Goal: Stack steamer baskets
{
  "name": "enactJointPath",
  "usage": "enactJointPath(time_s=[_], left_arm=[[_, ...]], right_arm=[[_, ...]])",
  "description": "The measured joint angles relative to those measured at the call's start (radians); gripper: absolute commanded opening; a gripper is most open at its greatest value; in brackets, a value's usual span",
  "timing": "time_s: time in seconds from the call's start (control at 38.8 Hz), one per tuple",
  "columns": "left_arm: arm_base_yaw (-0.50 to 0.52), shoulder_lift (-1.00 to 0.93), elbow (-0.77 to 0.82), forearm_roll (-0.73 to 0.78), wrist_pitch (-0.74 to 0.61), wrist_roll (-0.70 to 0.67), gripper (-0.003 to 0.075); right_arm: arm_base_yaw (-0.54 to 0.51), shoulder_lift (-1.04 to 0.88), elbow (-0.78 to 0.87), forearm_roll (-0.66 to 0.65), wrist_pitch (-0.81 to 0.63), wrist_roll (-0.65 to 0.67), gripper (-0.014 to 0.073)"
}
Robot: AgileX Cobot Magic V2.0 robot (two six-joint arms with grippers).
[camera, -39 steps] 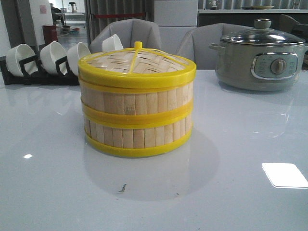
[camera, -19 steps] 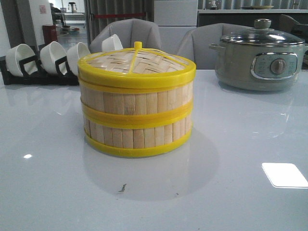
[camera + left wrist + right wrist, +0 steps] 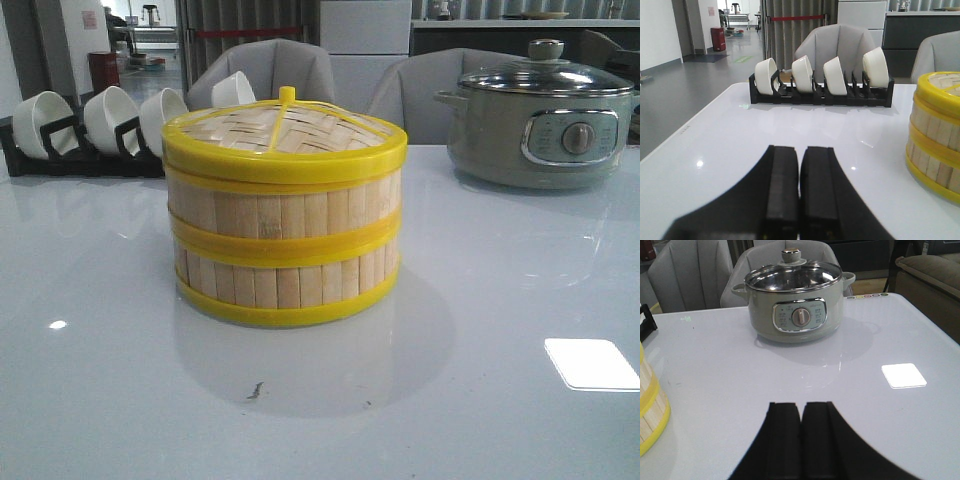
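Left gripper (image 3: 799, 200): black fingers pressed together, nothing between them, hovering over the glossy white table (image 3: 740, 140). Right gripper (image 3: 801, 440): same story, fingers closed on nothing, above bare tabletop. Neither touches the goods. Out from the left gripper, a black rack (image 3: 820, 95) holds four white bowls on edge at the table's far side. Out from the right gripper stands the grey-green electric pot with a glass lid (image 3: 794, 305). And between the two, mid-table, the two round bamboo-slat steamer baskets with yellow rims (image 3: 285, 240) sit one squarely on the other, capped by the flat woven-bamboo lid with a yellow rim and ridge handle (image 3: 285, 135).
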Motion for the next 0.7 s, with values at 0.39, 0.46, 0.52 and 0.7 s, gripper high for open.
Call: enactJointPath(time_s=[0.39,0.46,0.52,0.7], left_arm=[[0.000,0.000,0.000,0.000,0.000,0.000,0.0087],[0.000,0.000,0.000,0.000,0.000,0.000,0.0087],[0.000,0.000,0.000,0.000,0.000,0.000,0.0087],[0.000,0.000,0.000,-0.022,-0.004,0.007,0.0087]], right_arm=[[0.000,0.000,0.000,0.000,0.000,0.000,0.0052],[0.000,0.000,0.000,0.000,0.000,0.000,0.0052],[0.000,0.000,0.000,0.000,0.000,0.000,0.0052],[0.000,0.000,0.000,0.000,0.000,0.000,0.0052]])
